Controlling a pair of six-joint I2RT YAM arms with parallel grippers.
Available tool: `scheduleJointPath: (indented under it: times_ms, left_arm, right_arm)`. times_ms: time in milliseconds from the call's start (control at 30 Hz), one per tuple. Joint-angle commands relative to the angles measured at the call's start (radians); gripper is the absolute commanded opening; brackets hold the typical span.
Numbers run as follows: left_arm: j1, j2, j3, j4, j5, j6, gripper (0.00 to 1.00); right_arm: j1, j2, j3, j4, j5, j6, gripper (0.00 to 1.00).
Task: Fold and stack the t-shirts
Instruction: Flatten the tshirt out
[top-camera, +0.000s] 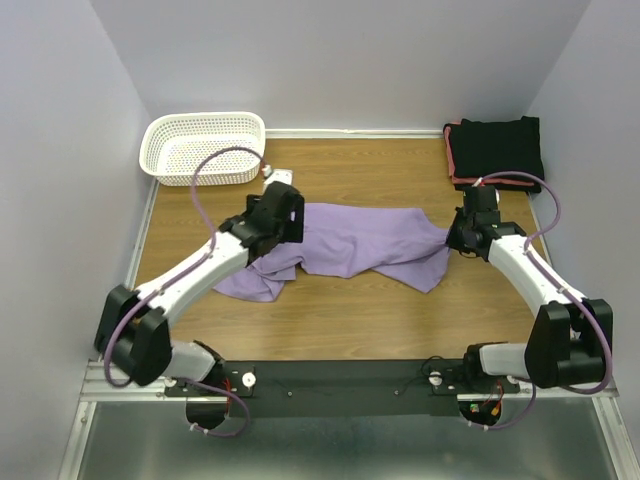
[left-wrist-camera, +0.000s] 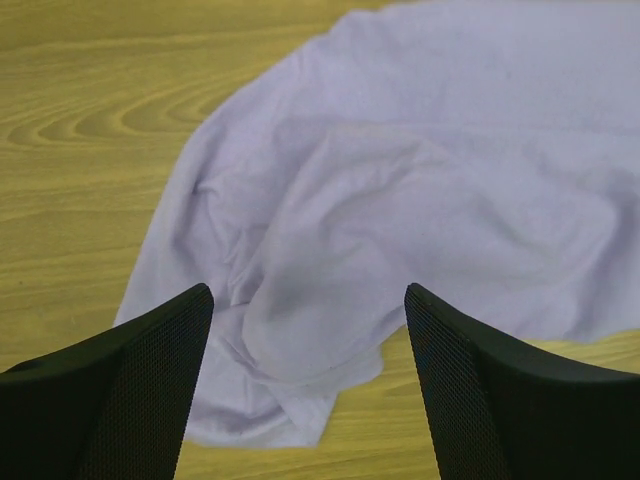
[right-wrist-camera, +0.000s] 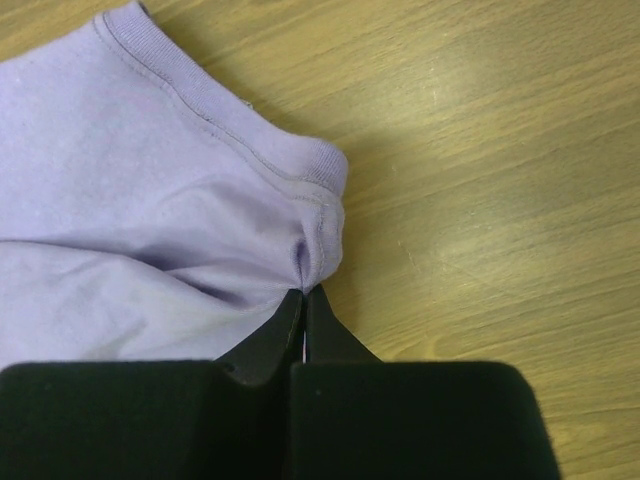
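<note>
A lavender shirt (top-camera: 360, 240) is spread unfolded and crumpled across the middle of the wooden table (top-camera: 350, 315), stretched from left to right between the two arms. Its left part is bunched into loose folds and its right end is drawn to a narrow point.

The left gripper (top-camera: 288, 228) is held above the left part of the shirt. In the left wrist view its jaws (left-wrist-camera: 310, 300) are seen spread wide, with the rumpled cloth lying below and between the two black fingers (left-wrist-camera: 150, 380); nothing is gripped by them.

The right gripper (top-camera: 455, 238) is placed at the shirt's right end. In the right wrist view its jaws (right-wrist-camera: 305, 298) are pressed together, and a small fold of the cloth beside a ribbed, stitched edge is pinched at the tips, with the fabric puckered toward that spot.

A stack of folded black shirts (top-camera: 497, 150) is set at the far right corner of the table, well apart from the lavender one; a coral-red edge (top-camera: 452, 160) is shown along its left side. A white mesh basket (top-camera: 160, 165) is placed at the far left corner.
</note>
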Motion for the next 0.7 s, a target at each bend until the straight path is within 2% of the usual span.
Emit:
scheduleJointPath:
  times_ms: [0, 33, 67, 200, 333, 467, 533, 667]
  left_arm:
    - [0.091, -0.174, -0.155, 0.137, 0.052, -0.158, 0.87]
    - [0.112, -0.247, -0.200, 0.175, 0.105, -0.206, 0.87]
    - [0.155, -0.282, -0.282, 0.186, 0.116, -0.239, 0.87]
    - [0.230, -0.483, -0.441, 0.187, 0.127, -0.378, 0.82]
    - [0.299, -0.589, -0.568, 0.209, 0.185, -0.577, 0.77]
    - [0.356, -0.600, -0.610, 0.270, 0.235, -0.726, 0.71]
    - [0.372, -0.553, -0.611, 0.286, 0.232, -0.776, 0.69]
    - [0.396, -0.447, -0.596, 0.296, 0.255, -0.839, 0.58]
  right_arm:
    - [-0.005, -0.005, 0.008, -0.010, -0.023, -0.012, 0.04]
    - [-0.005, -0.004, 0.006, -0.009, -0.034, -0.014, 0.04]
    - [-0.005, -0.004, 0.002, -0.009, -0.057, -0.014, 0.04]
    - [-0.004, -0.004, -0.017, 0.005, -0.088, -0.020, 0.05]
    - [-0.004, -0.002, -0.024, 0.016, -0.125, -0.018, 0.05]
    - [-0.004, -0.013, -0.032, 0.019, -0.132, -0.020, 0.05]
    - [-0.004, -0.020, -0.038, 0.022, -0.132, -0.021, 0.05]
    - [-0.005, -0.037, -0.050, 0.023, -0.131, -0.020, 0.05]
